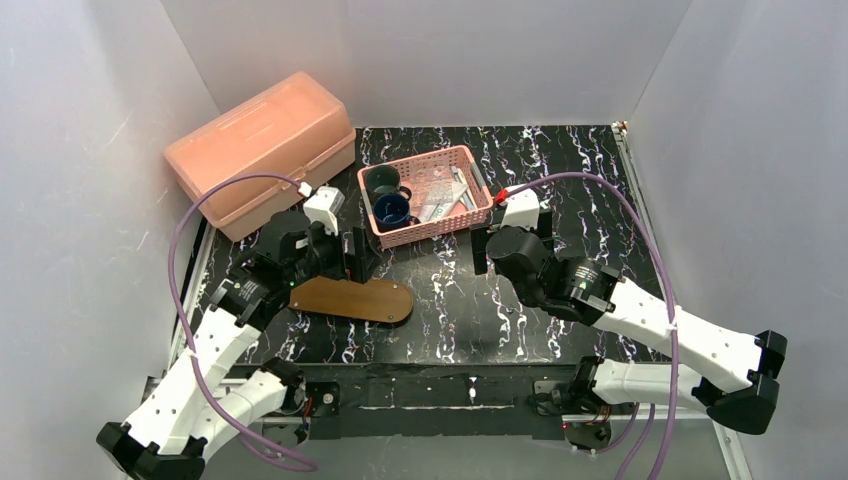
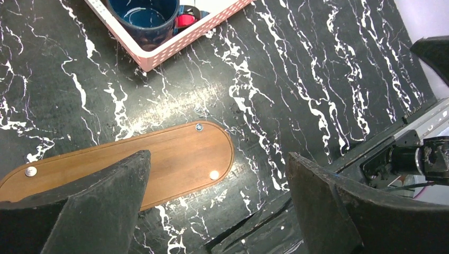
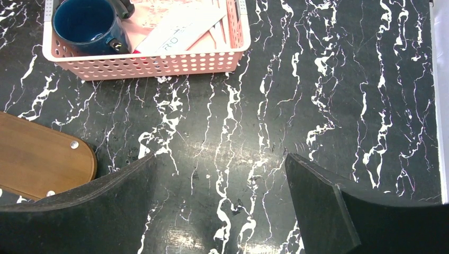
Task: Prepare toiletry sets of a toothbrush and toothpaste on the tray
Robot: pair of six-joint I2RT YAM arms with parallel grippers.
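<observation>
Both arms are raised over the black marbled surface, one on each side of the basket's near end.

Left gripper: fingers spread wide with nothing between them. It hangs over the right end of the tray. Its left finger is above the wood and its right finger is above bare surface.

Right gripper: also spread wide and holding nothing. It is over bare surface, to the right of the tray's rounded end and on the near side of the basket.

Tray: brown wood, lying flat at near-left with its long axis roughly left to right. It is near the basket's near-left corner and apart from it.

Basket: pink lattice, at centre back. The toiletry sets lie inside its right half, with thin white toothbrushes beside the white tubes, overlapping. I cannot tell how many of each. A blue mug stands in the near-left corner, and a darker mug is behind it.

Box: pale pink with its lid shut, at far left by the wall.
</observation>
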